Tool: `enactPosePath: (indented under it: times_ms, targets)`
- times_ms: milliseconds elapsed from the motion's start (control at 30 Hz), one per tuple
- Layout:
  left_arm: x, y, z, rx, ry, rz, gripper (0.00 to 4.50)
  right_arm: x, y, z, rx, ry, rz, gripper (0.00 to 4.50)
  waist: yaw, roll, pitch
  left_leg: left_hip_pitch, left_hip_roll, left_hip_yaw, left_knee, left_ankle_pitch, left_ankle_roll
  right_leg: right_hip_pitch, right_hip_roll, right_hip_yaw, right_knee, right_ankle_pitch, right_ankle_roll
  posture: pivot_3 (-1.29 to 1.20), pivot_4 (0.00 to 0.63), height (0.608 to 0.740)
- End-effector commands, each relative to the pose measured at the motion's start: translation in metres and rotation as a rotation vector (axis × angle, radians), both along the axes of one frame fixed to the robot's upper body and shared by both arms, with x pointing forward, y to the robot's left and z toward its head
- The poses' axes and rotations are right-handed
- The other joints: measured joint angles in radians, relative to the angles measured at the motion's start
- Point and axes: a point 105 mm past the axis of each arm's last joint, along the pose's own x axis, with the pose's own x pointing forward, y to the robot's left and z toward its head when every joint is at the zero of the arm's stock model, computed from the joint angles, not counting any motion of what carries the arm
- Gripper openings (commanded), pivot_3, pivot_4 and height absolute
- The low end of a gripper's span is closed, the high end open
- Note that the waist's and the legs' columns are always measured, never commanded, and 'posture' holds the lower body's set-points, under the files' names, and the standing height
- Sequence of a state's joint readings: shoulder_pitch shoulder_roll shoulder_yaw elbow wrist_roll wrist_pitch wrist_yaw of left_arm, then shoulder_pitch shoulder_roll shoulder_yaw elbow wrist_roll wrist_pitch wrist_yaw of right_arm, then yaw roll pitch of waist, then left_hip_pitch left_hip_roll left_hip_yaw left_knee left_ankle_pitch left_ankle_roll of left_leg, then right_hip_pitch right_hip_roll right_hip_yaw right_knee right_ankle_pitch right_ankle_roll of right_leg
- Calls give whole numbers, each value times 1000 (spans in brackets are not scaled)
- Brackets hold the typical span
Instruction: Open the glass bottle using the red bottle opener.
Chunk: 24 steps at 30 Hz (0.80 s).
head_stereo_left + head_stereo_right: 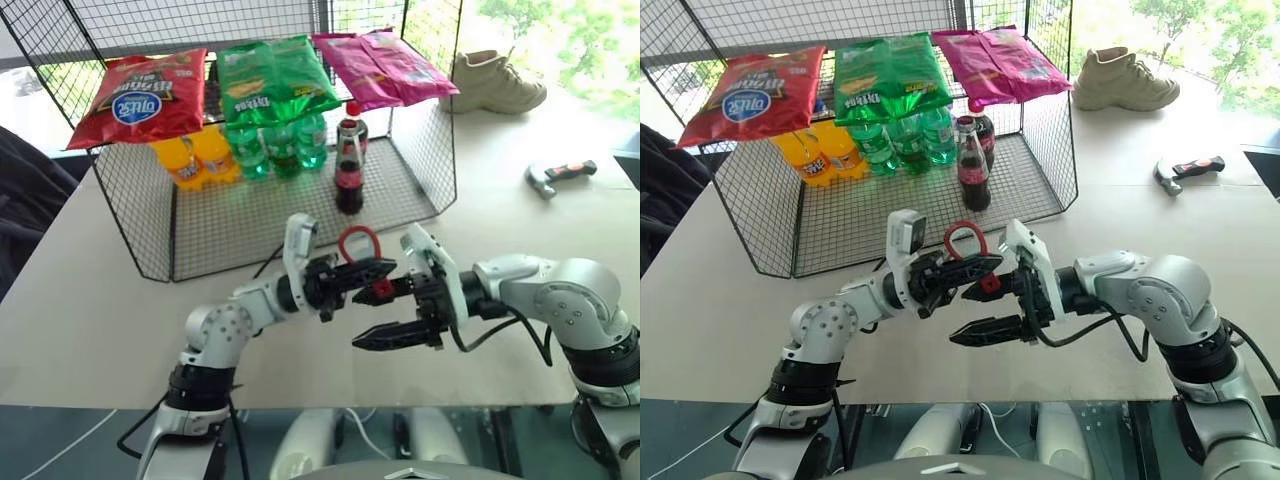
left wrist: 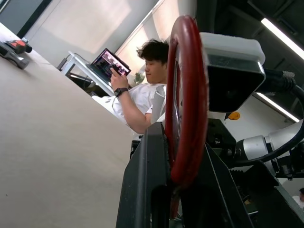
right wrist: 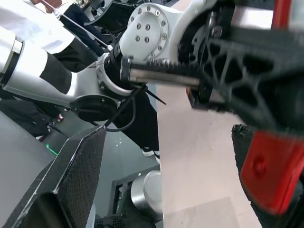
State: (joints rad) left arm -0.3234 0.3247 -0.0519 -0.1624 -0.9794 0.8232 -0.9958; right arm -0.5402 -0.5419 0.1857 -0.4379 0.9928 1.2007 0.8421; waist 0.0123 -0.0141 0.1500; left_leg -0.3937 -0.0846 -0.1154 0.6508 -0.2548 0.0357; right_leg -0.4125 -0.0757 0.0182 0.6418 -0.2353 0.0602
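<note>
Left gripper: black fingers clamped together on the red bottle opener, held above the table in front of the torso. The opener's long axis runs roughly upright; the oval ring head rises above the fingers and the red handle end pokes out below, toward the right gripper.

Right gripper: jaws wide apart, nothing between them. It faces the left one, its upper finger just beside the opener's handle end and its lower finger beneath. Judgement: a handover is being set up.

The glass bottle stands upright beyond both grippers, inside the wire basket, near its open front edge. Neither arm is clearly closer; the bottle lies well apart from both.

Materials: opener is smooth, glossy and flat; bottle is contoured glass with dark contents, a red label and a slim neck. It probably tips easily.
</note>
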Motion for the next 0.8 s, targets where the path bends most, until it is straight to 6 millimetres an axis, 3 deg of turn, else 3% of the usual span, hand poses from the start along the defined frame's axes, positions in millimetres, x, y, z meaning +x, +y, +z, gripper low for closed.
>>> enactPosePath:
  times_ms: [33, 100, 133, 167, 267, 400, 800]
  targets:
    - [-4, -3, 3, 4, -36, -28, 24, -2, 3, 8, 19, -14, 24, 4262, 0, 0, 0, 0, 0, 0, 0, 0, 0, 0, 0, 0, 0, 0, 0, 0, 150, 740]
    - [-3, -3, 2, 16, -43, -26, 0, -2, 3, 9, 23, -13, 17, 3736, 0, 0, 0, 0, 0, 0, 0, 0, 0, 0, 0, 0, 0, 0, 0, 0, 150, 740]
    - [-2, -3, 1, 23, -47, -23, 0, -2, 3, 9, 25, -12, 18, 3227, 0, 0, 0, 0, 0, 0, 0, 0, 0, 0, 0, 0, 0, 0, 0, 0, 150, 740]
    - [-1, -3, 0, 27, -49, -21, 0, -3, 3, 9, 25, -12, 19, 3117, 0, 0, 0, 0, 0, 0, 0, 0, 0, 0, 0, 0, 0, 0, 0, 0, 150, 740]
    - [4, -1, 1, 24, -56, 4, 0, -5, 3, 8, 23, -10, 26, 1939, 0, 0, 0, 0, 0, 0, 0, 0, 0, 0, 0, 0, 0, 0, 0, 0, 150, 740]
    - [6, 0, 0, 35, -62, 12, 0, -4, 3, 8, 19, -17, 18, 45, 0, 0, 0, 0, 0, 0, 0, 0, 0, 0, 0, 0, 0, 0, 0, 0, 150, 740]
    - [6, 1, 3, 15, -76, 25, 0, 0, 0, 0, -4, -2, -26, 45, -1, 0, 0, -1, 0, 0, 0, 0, 0, -1, 0, 0, 0, 0, 0, 0, 150, 740]
